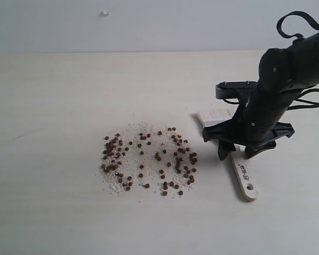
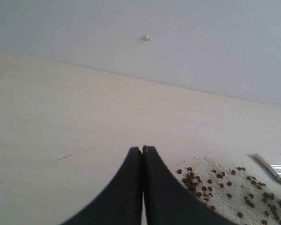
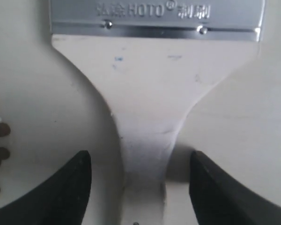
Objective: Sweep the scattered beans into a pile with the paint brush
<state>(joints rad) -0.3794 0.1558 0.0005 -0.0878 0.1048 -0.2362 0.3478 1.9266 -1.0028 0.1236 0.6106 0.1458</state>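
Broadly, a pale wood-grain table [image 1: 53, 106] was seen filling most of the exterior view, backed by a plain grey wall [image 1: 149, 21]. The black right arm [image 1: 290, 64] was brought in from the right edge and bent down at the wrist, with a black cable [image 1: 296, 21] looped above it. The right gripper [image 1: 237, 154] was pointed straight down, low over the paint brush [image 1: 244, 180]. Its jaws were spread wide and set astride the narrow neck of the handle [image 3: 150, 108]. A gap was left between each of the fingers [image 3: 75, 187] and the wood, so nothing was grasped. The paint brush was laid flat on the table, just right of the beans [image 1: 158, 156], with its bristles [image 1: 212, 117] turned toward the wall and its holed end toward the near edge. A silver ferrule [image 3: 154, 16] with stamped lettering was noted above the handle. The left gripper [image 2: 142, 157] was shown only in the left wrist view, jaws clenched together on nothing, with the bean patch near it. Dozens of reddish-brown beans were scattered in a loose patch mid-table, mixed with whitish crumbs [image 1: 143, 127] and packed denser along the left side. A tiny white speck [image 1: 105, 13] was spotted on the wall.
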